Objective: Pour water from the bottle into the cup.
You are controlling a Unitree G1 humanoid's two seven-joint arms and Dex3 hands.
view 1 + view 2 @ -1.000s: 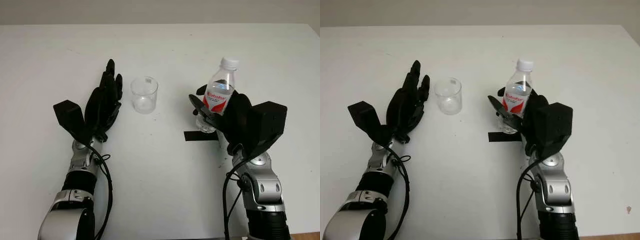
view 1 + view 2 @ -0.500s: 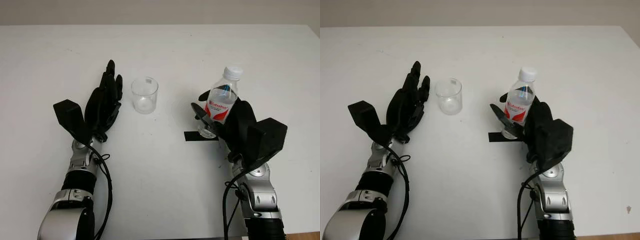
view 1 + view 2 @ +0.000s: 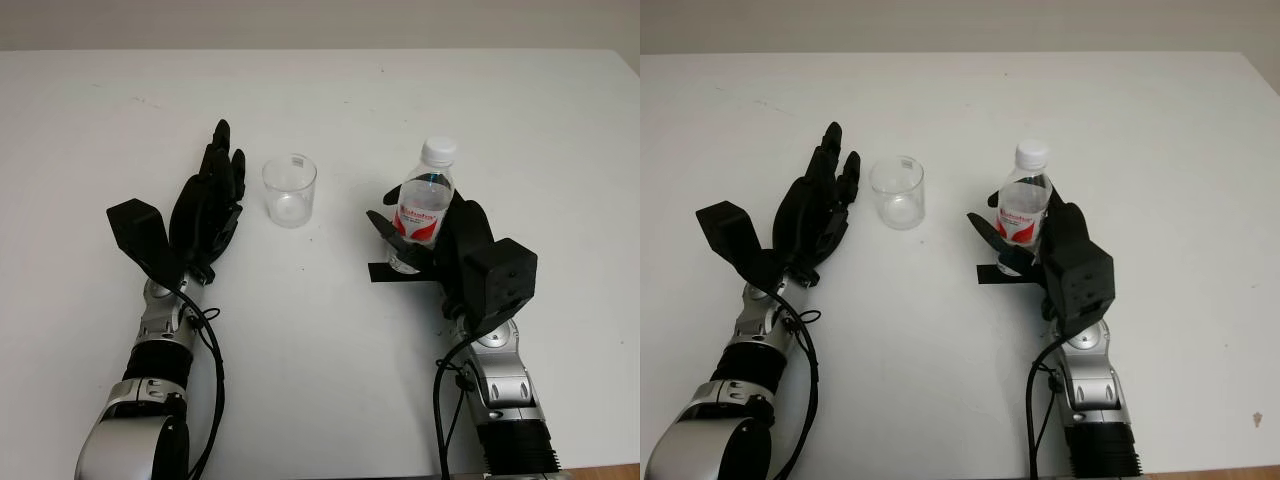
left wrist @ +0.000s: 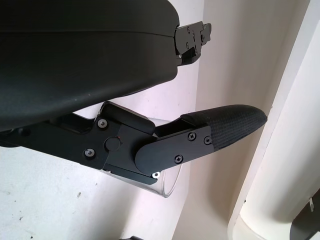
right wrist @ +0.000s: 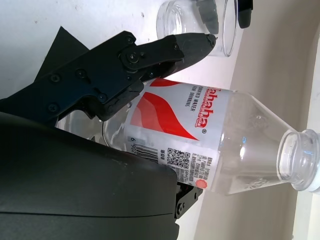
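While the right hand (image 3: 450,240) grips the bottle (image 3: 421,205), open left hand (image 3: 208,200) beside the cup (image 3: 289,189), bare table (image 3: 330,110) beyond.

The right robot hand (image 3: 440,235) is closed around a bottle (image 3: 424,200), its black fingers (image 5: 150,55) wrapped over the label and the palm shell behind it. The right forearm comes up from the bottom edge, nearly vertical, with a black cable looping beside the silver wrist. The left robot hand (image 3: 208,200) is open, held to the left side with its fingers (image 4: 220,127) pointing away from the robot. The left forearm angles up from the bottom left corner.
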